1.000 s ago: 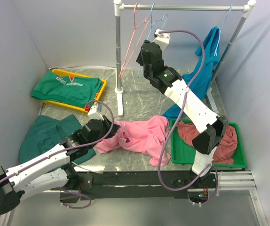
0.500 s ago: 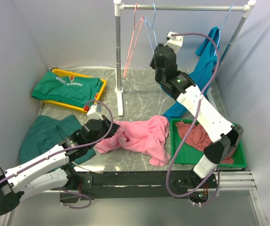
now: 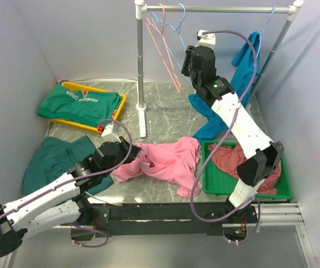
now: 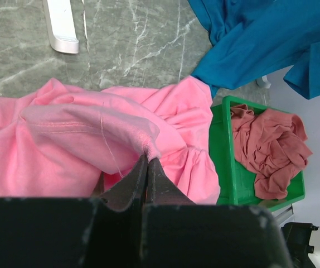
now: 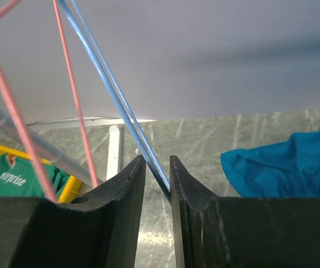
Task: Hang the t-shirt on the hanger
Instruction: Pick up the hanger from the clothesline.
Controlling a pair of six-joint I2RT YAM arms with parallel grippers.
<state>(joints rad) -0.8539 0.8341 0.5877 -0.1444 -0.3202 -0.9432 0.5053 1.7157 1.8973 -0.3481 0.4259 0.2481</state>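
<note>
- Your right gripper (image 5: 157, 162) is up at the white tube clothes rail (image 3: 227, 9). Its jaws are narrowly parted around one slanted side of the thin light blue wire hanger (image 5: 110, 84). A gap shows beside the wire, so read this as bracketed, not yet clamped.
- Close fully before you pull. The wire looks thin and slick, so a loose pinch could let the hanger swing or slide through.
- The similar pink wire hanger (image 5: 75, 95) hangs just beside the blue one on the same rail. Check that only blue wire lies between the fingers.
- Lift the hook up and over the rail rather than dragging it sideways. The hanging teal-blue shirt (image 3: 255, 50) is close by and could snag.
- Your left gripper (image 4: 148, 162) is clenched on a raised fold of the bright bubblegum-pink cotton t-shirt (image 4: 65, 139). The shirt lies crumpled on the grey marbled tabletop (image 4: 137, 33), just beside the green plastic tray (image 4: 218, 151) holding a dusty-rose garment (image 4: 268, 145).
- I can't tell which part of the shirt that fold is. Confirm it leads to the neck or hem opening before you bring the hanger down.
- Hold the left pinch steady and low, so the shirt does not shift.
</note>
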